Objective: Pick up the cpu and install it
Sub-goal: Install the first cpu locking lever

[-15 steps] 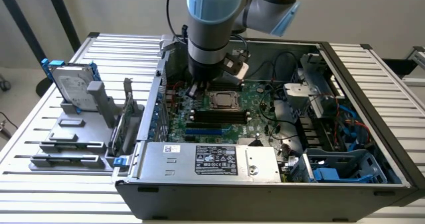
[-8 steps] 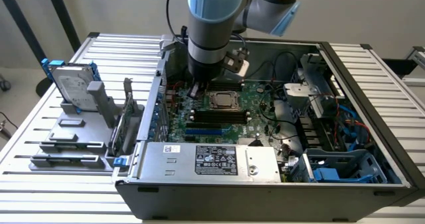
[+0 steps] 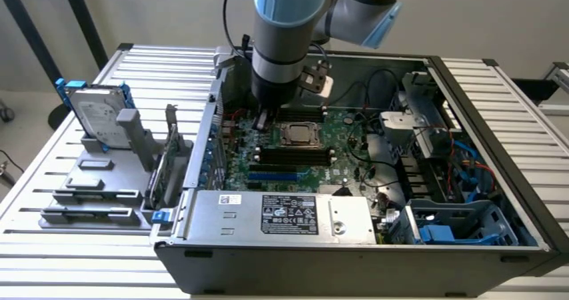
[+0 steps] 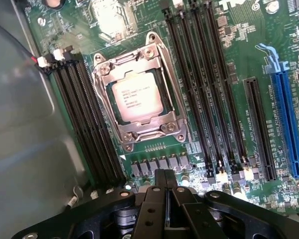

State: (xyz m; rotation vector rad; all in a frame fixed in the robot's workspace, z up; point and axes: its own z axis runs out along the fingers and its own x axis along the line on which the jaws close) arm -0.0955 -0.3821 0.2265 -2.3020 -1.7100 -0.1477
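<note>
The cpu (image 4: 138, 97), a small square chip with a silver-grey top, lies flat inside the metal socket frame (image 4: 170, 127) on the green motherboard (image 4: 239, 55). In the exterior view the cpu (image 3: 300, 135) sits mid-board inside the open computer case. My gripper (image 4: 165, 180) is shut with its two black fingers pressed together and nothing between them. It hangs just above the board, beside the socket and apart from the chip. In the exterior view my gripper (image 3: 260, 121) points down at the board on the socket's left.
Black memory slots (image 4: 189, 74) flank the socket on both sides, and a blue expansion slot (image 4: 289, 129) lies further off. The grey case wall (image 4: 20, 149) stands close by. A silver hard drive (image 3: 96, 117) in a blue frame stands on a grey fixture outside the case. A power supply (image 3: 280, 217) sits at the case front.
</note>
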